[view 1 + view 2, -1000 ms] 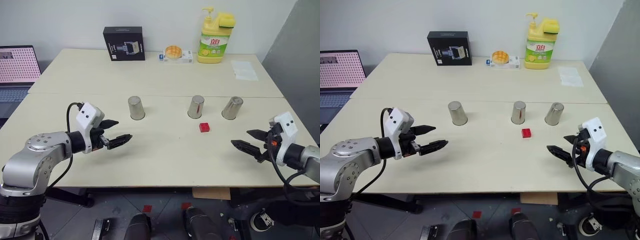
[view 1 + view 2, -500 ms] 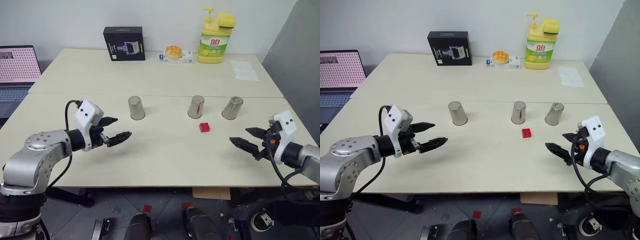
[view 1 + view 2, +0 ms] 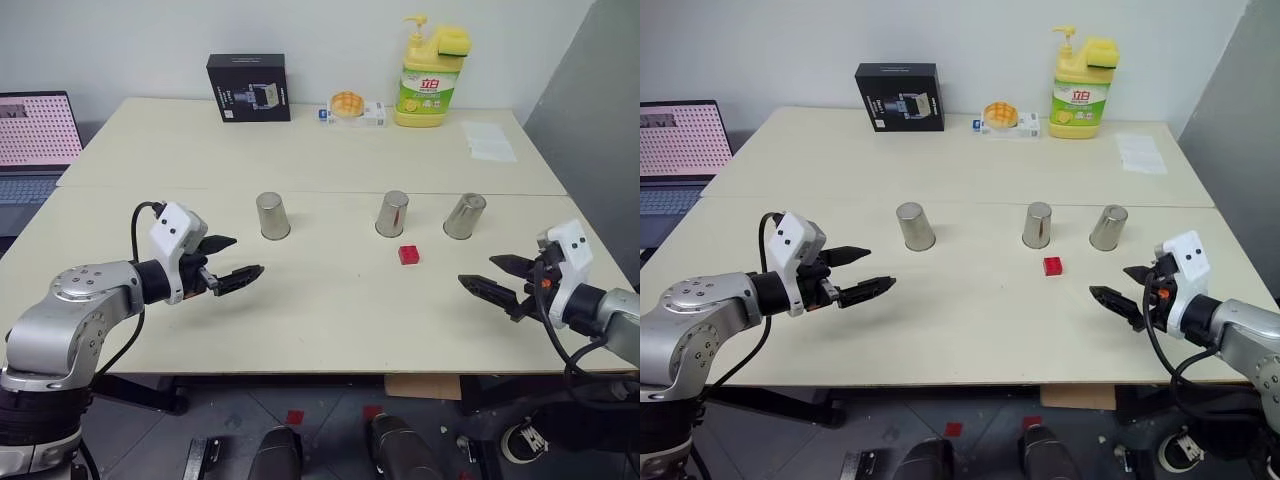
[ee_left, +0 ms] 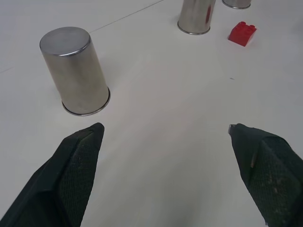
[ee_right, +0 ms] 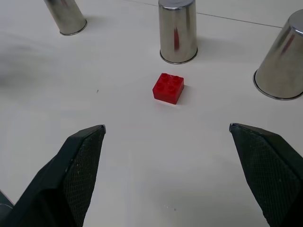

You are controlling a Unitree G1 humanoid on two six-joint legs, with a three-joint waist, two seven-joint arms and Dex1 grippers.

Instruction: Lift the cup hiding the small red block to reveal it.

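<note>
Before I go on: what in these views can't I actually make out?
- Under the three upturned cups, left, middle, right: steel walls hide whatever is beneath. The small red block lies bare on the table.
- Far cup, left wrist view: cut off by the edge.
- Laptop, head views: cut off by the edge.
- Black box print: too small.

A robot-testing lab or office room: two pale tables [image 3: 300, 150] pushed together against a plain white wall [image 3: 300, 30], an open laptop [image 3: 35, 135] at one side, a black product box [image 3: 248, 87] and a dish-soap bottle [image 3: 428, 80] along the back edge
</note>
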